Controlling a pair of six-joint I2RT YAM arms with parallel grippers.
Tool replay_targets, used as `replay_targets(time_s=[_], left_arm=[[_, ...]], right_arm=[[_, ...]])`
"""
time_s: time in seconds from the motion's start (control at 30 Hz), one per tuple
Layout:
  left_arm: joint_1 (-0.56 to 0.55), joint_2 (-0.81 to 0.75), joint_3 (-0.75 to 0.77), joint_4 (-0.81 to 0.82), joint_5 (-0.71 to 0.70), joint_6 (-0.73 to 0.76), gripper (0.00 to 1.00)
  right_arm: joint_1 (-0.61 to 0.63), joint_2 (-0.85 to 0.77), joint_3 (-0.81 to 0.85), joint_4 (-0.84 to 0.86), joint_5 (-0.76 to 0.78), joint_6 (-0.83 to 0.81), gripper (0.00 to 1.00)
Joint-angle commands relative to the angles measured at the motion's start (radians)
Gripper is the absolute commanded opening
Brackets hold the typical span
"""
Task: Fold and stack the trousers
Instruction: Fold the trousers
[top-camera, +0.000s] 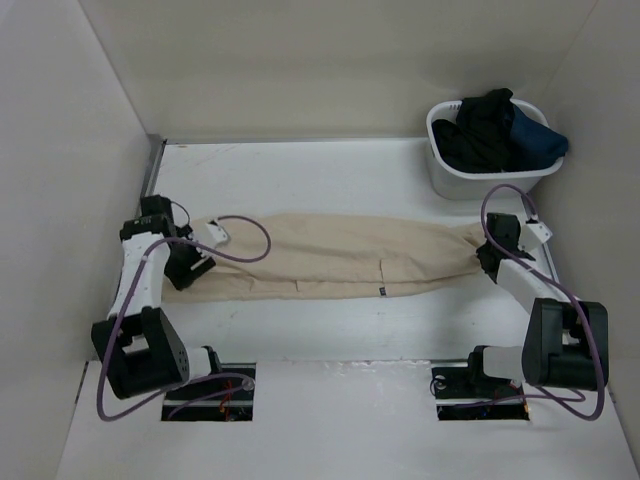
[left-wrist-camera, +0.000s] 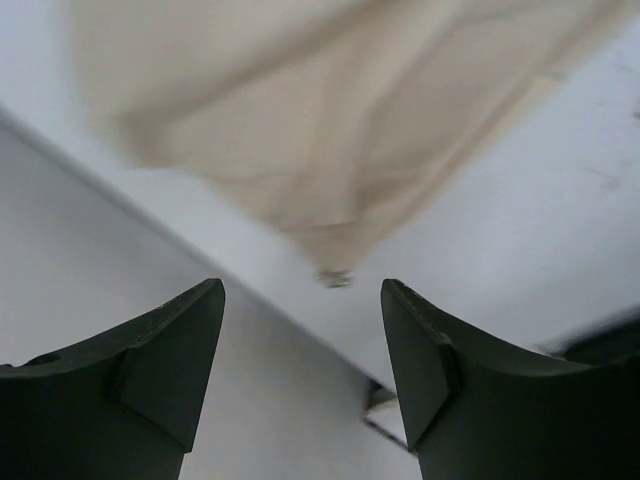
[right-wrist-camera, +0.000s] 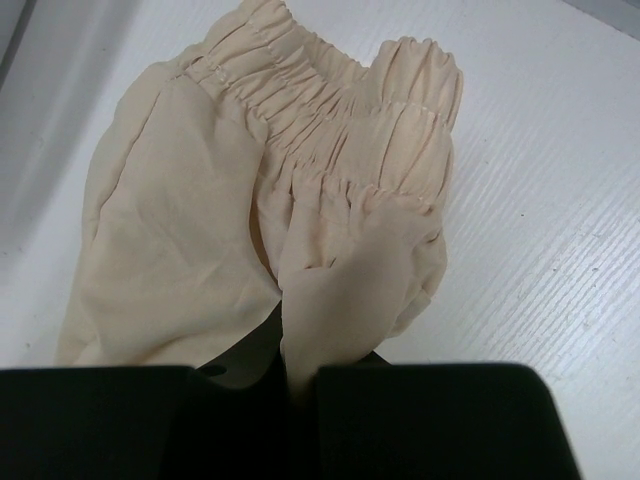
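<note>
The beige trousers (top-camera: 340, 258) lie stretched left to right across the white table, folded lengthwise, with a small dark tag on the front edge. My left gripper (top-camera: 190, 266) is at the leg end, open. In the left wrist view its dark fingers (left-wrist-camera: 170, 370) stand wide apart with nothing between them, and the hem of the trousers (left-wrist-camera: 330, 150) lies just beyond the tips. My right gripper (top-camera: 486, 256) is at the waist end. It is shut (right-wrist-camera: 305, 375) on a fold of the trousers (right-wrist-camera: 250, 200) just below the gathered elastic waistband.
A white basket (top-camera: 447, 180) stands at the back right with black and dark-blue garments (top-camera: 495, 130) piled in it. Side walls close in on both sides of the table (top-camera: 330, 180). Purple cables loop off both wrists.
</note>
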Motion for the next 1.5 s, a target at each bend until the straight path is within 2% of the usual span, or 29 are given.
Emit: replay_targets(time_s=[0.0, 0.07, 0.13, 0.33, 0.67, 0.83, 0.93, 1.03, 1.23, 1.3, 1.4, 1.47], left_arm=[[0.007, 0.056, -0.159, 0.051, 0.009, 0.01, 0.63], [0.013, 0.071, -0.191, 0.113, -0.014, -0.001, 0.6], [0.012, 0.086, -0.177, 0.142, -0.011, -0.015, 0.64], [-0.031, 0.16, -0.17, 0.301, -0.12, -0.068, 0.62], [-0.085, 0.126, -0.203, 0.392, -0.163, -0.068, 0.61], [-0.13, 0.041, -0.179, 0.325, -0.182, -0.042, 0.63], [-0.137, 0.005, -0.187, 0.269, -0.137, 0.004, 0.66], [-0.134, 0.014, -0.22, 0.269, -0.125, 0.022, 0.69], [-0.113, 0.065, -0.22, 0.196, -0.091, 0.028, 0.68], [-0.113, 0.072, -0.225, 0.217, -0.082, 0.037, 0.68], [-0.096, 0.128, -0.234, 0.335, -0.108, 0.021, 0.68], [-0.084, 0.177, -0.219, 0.378, -0.122, 0.002, 0.62]], right_arm=[[0.01, -0.014, -0.017, 0.071, 0.009, -0.002, 0.07], [0.01, -0.02, -0.028, 0.082, 0.009, 0.009, 0.07], [0.01, -0.023, -0.038, 0.087, 0.007, 0.012, 0.07], [-0.005, -0.04, -0.064, 0.108, -0.012, 0.002, 0.07], [-0.012, -0.055, -0.092, 0.122, -0.02, 0.006, 0.07], [-0.013, -0.065, -0.1, 0.122, -0.02, 0.009, 0.07], [-0.016, -0.065, -0.101, 0.122, -0.022, 0.011, 0.07], [-0.016, -0.062, -0.094, 0.115, -0.022, 0.014, 0.07], [-0.018, -0.083, -0.08, 0.105, -0.019, 0.011, 0.07], [-0.024, -0.086, -0.08, 0.104, -0.017, 0.009, 0.07], [-0.028, -0.08, -0.083, 0.107, -0.023, 0.015, 0.07], [-0.028, -0.075, -0.084, 0.105, -0.023, 0.018, 0.07]])
